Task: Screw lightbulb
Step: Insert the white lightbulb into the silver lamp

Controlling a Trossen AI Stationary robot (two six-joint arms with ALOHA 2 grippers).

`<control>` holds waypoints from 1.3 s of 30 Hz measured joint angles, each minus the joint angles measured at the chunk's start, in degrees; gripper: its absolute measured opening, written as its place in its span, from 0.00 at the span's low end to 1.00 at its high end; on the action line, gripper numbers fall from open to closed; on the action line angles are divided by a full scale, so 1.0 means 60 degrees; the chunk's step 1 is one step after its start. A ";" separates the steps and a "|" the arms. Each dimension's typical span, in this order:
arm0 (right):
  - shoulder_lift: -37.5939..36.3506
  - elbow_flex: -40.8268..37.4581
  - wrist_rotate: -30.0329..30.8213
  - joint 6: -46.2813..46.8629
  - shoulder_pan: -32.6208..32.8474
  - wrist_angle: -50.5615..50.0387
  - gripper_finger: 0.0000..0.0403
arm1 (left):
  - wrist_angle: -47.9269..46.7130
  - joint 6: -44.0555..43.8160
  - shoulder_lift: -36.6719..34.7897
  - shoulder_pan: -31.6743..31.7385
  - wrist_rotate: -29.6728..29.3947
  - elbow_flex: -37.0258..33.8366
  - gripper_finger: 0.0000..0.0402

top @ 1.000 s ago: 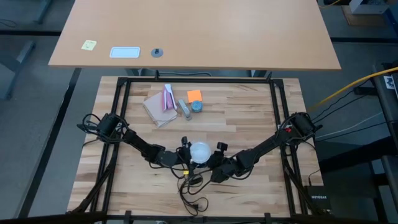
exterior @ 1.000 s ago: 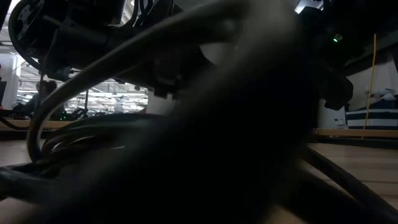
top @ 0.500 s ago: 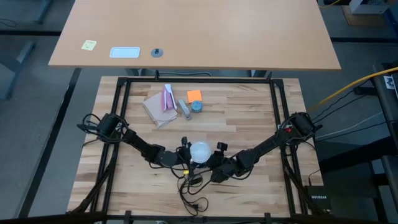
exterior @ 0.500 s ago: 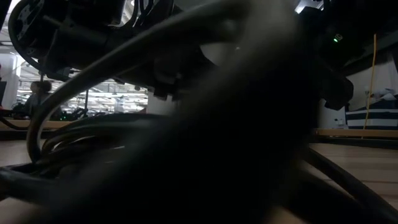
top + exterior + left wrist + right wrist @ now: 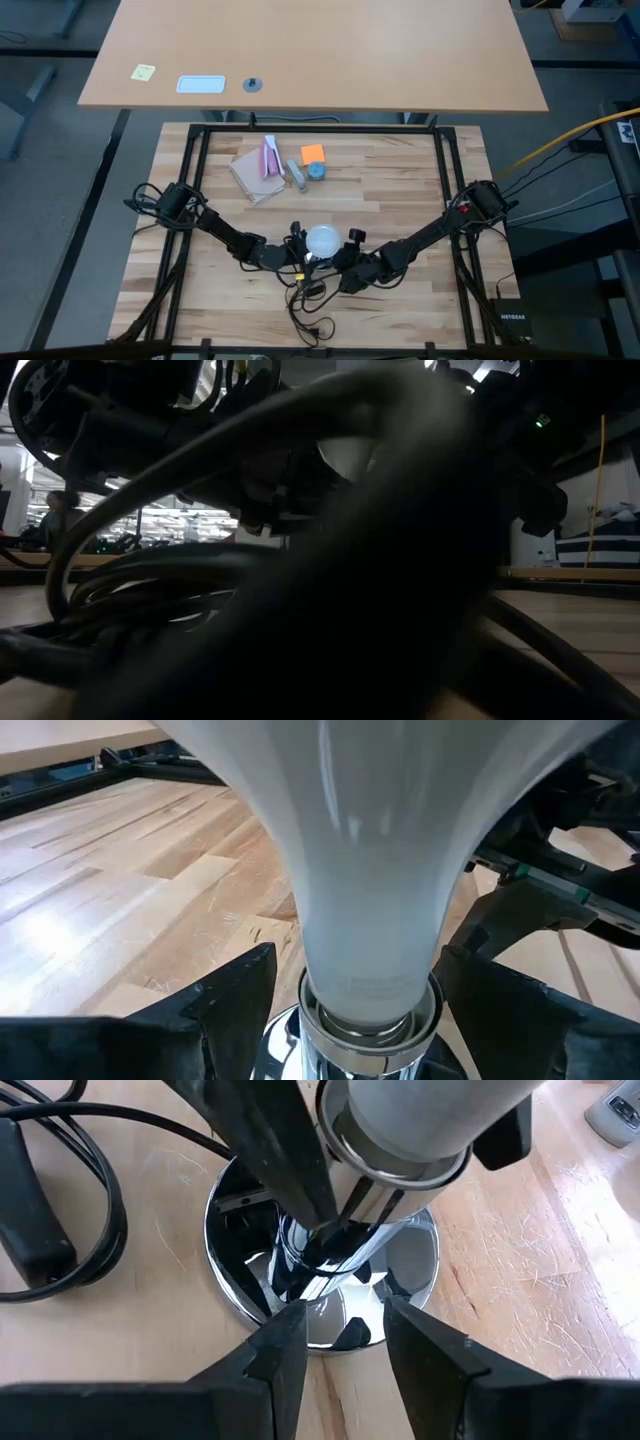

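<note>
in the high view, the lightbulb [image 5: 322, 240] is being seen near the front middle of the tabletop [image 5: 400, 190], flanked by the left end effector [image 5: 297, 252] and the right end effector [image 5: 343, 255]. in the low view, everything is being hidden by dark cables. in the left wrist view, the lightbulb's neck [image 5: 368, 880] is being framed upright between spread fingers [image 5: 225, 995], seated in the socket [image 5: 368, 1032]. in the right wrist view, half-parted fingers [image 5: 285, 1350] are being held just beside the socket's chrome base [image 5: 410, 1275], gripping nothing.
</note>
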 joint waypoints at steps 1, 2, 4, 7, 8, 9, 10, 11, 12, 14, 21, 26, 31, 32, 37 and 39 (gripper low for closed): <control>0.0000 0.0000 0.0001 0.0000 0.0000 0.0000 0.34 | 0.0000 0.0083 0.0000 0.0004 -0.0002 0.0000 0.68; 0.0000 0.0000 0.0004 -0.0001 0.0000 0.0000 0.34 | 0.0000 0.0139 0.0000 0.0004 -0.0004 0.0000 0.68; 0.0000 0.0000 0.0004 0.0001 0.0000 0.0000 0.34 | 0.0000 0.0175 0.0000 0.0004 -0.0013 0.0000 0.68; 0.0000 0.0000 0.0000 -0.0001 0.0000 -0.0004 0.34 | 0.0000 0.0087 0.0000 0.0000 -0.0018 0.0000 0.68; 0.0000 0.0000 0.0004 0.0003 0.0000 -0.0004 0.34 | 0.0004 0.0034 0.0000 0.0000 -0.0018 0.0000 0.68; 0.0000 0.0000 0.0004 0.0001 0.0000 -0.0004 0.34 | 0.0004 -0.0041 0.0000 0.0000 -0.0018 0.0000 0.68; 0.0000 0.0000 0.0002 0.0002 0.0000 -0.0004 0.34 | 0.0004 -0.0044 0.0000 0.0000 -0.0022 0.0000 0.68; 0.0000 0.0000 0.0004 0.0000 0.0000 -0.0004 0.34 | 0.0004 -0.0045 0.0000 0.0000 -0.0022 0.0000 0.68; 0.0000 0.0000 0.0000 0.0003 0.0000 -0.0004 0.34 | 0.0007 -0.0047 0.0000 0.0004 -0.0022 0.0000 0.68; 0.0000 0.0000 0.0000 0.0001 0.0000 -0.0004 0.34 | 0.0007 -0.0045 0.0000 0.0015 -0.0022 0.0000 0.68; 0.0000 0.0000 0.0003 0.0000 0.0000 -0.0005 0.34 | 0.0007 -0.0045 0.0000 0.0015 -0.0022 0.0004 0.68; 0.0000 0.0000 0.0004 -0.0001 0.0000 -0.0005 0.34 | 0.0007 -0.0106 0.0000 0.0015 -0.0025 0.0004 0.68; 0.0000 0.0004 -0.0167 -0.0006 0.0000 -0.0106 0.34 | -0.0027 -0.0649 0.0000 0.0015 -0.0025 0.0011 0.68; 0.0000 0.0004 -0.0343 -0.0014 0.0000 -0.0148 0.34 | -0.0033 -0.0694 0.0000 0.0015 -0.0025 0.0011 0.68; -0.0011 0.0015 -0.1138 -0.0022 0.0000 -0.0428 0.34 | -0.0030 -0.0723 0.0000 -0.0013 -0.0025 0.0011 0.68; -0.0011 0.0015 -0.1249 -0.0005 0.0000 -0.0645 0.34 | 0.0018 -0.0718 0.0000 -0.0020 -0.0025 0.0011 0.68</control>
